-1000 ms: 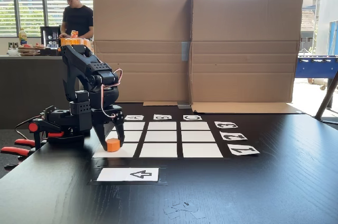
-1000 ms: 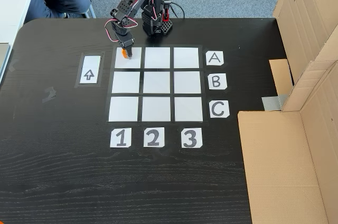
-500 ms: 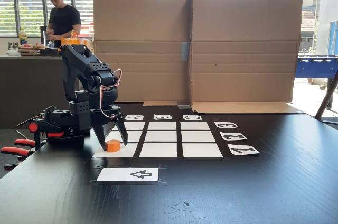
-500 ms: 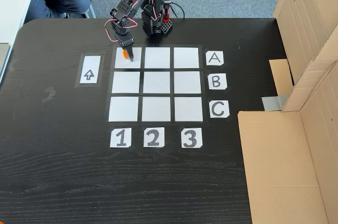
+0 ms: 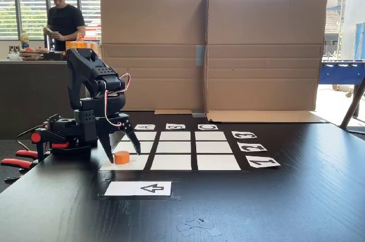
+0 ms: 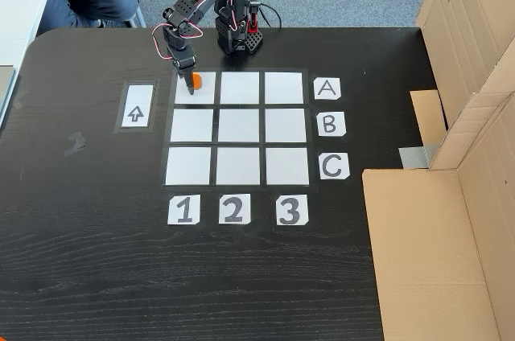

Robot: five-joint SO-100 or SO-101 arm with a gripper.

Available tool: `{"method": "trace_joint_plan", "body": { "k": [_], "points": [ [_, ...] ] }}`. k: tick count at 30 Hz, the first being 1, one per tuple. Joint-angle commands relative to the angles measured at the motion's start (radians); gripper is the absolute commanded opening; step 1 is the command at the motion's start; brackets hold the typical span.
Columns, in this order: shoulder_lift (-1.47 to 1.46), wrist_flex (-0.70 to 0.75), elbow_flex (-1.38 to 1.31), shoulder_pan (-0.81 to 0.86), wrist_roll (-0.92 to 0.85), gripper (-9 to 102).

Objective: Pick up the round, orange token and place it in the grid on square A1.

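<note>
The orange token [image 5: 121,157] [image 6: 195,80] stands flat on square A1 [image 5: 132,164] [image 6: 201,93], the corner cell of the white grid [image 5: 178,148] [image 6: 238,125] closest to the arm. My black gripper [image 5: 122,151] [image 6: 190,84] is open. One fingertip stands on each side of the token without gripping it. In the overhead fixed view the gripper hangs over the token's left side and partly hides it.
A white card with a black arrow [image 5: 138,188] [image 6: 137,106] lies beside A1. The arm base [image 5: 63,133] [image 6: 237,35] sits at the table edge. A big cardboard box [image 5: 211,48] [image 6: 451,196] borders the far side. People stand or sit beyond the table.
The fingers have spread apart and let go of the token, which now rests on the cell. The gripper has shifted slightly toward the arrow card.
</note>
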Motion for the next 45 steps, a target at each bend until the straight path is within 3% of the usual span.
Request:
{"method": "trace_joint_plan", "body": {
  "k": [1,21,39,45],
  "points": [
    [0.023,0.009,-0.101,0.029,-0.002,35],
    [0.337,0.035,-0.356,0.238,0.003,35],
    [0.888,0.202,-0.253,0.512,-0.003,34],
    [1.065,0.218,-0.103,0.571,-0.003,27]
  ]
}}
